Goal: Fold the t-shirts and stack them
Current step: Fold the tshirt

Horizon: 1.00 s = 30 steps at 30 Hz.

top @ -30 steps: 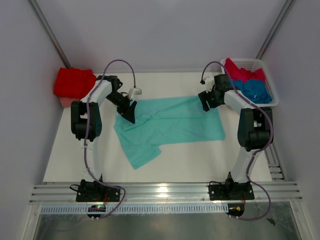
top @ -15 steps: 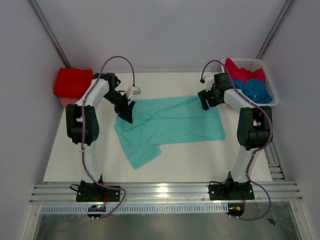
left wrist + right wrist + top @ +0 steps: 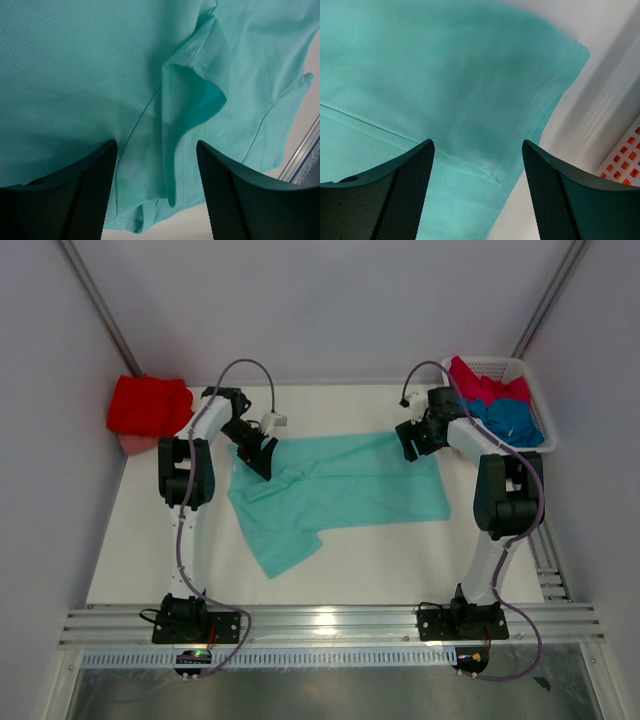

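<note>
Fingers on both arms stand apart, clamped on nothing. The left fingers (image 3: 92,195) straddle a rucked ridge of cloth, and the right fingers (image 3: 405,195) sit over a flat hem corner.

Nearest the bases, bare worktop (image 3: 380,570) runs along 6 o'clock. Just beyond it a flap of the mint-teal t-shirt (image 3: 340,490) pokes toward 7 o'clock, prob. a sleeve or a turned-under end, so the cloth isn't squared up yet. The shirt body lies spread across the centre, mostly flat, w/ creases gathering at its 10 o'clock end.

The left fingers hover at that rumpled corner, the right at the shirt's 2 o'clock corner. One arm per far corner reads as a setup to pinch both ends together and pull the cloth taut or carry that edge over, i.e. an early smoothing or first-fold step.

Further back, a red t-shirt (image 3: 148,405) sits bunched against the wall at 10 o'clock, apart from the work zone; looks like the start of the stack. At 2 o'clock the white basket (image 3: 492,361) holds a crimson-pink t-shirt (image 3: 485,388) and a blue t-shirt (image 3: 510,420), loosely heaped and apparently waiting their turn.
</note>
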Available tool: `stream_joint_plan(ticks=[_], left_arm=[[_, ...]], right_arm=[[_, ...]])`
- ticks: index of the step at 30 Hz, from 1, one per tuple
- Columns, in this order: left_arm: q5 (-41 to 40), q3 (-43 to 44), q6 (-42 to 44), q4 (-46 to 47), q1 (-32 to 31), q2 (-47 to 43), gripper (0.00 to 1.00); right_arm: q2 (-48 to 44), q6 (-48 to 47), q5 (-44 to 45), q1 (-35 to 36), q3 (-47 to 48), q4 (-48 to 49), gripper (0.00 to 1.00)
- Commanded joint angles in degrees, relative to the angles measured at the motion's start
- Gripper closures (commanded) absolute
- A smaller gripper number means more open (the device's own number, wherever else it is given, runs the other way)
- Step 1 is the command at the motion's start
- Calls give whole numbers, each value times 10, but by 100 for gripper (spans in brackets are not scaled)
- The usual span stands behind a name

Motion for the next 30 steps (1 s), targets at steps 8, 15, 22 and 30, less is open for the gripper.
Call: stream_joint_plan(ticks=[8, 15, 22, 30], left_arm=[[-6, -11, 32, -42, -4, -19, 34], [2, -29, 68, -88, -10, -38, 34], [23, -34, 123, -166, -22, -43, 35], [26, -25, 132, -183, -34, -62, 36]], right_arm=[[20, 5, -3, -1, 41, -6, 25], [28, 8, -6, 0, 49, -9, 25], [33, 8, -5, -1, 58, -14, 25], [46, 8, -8, -1, 61, -17, 25]])
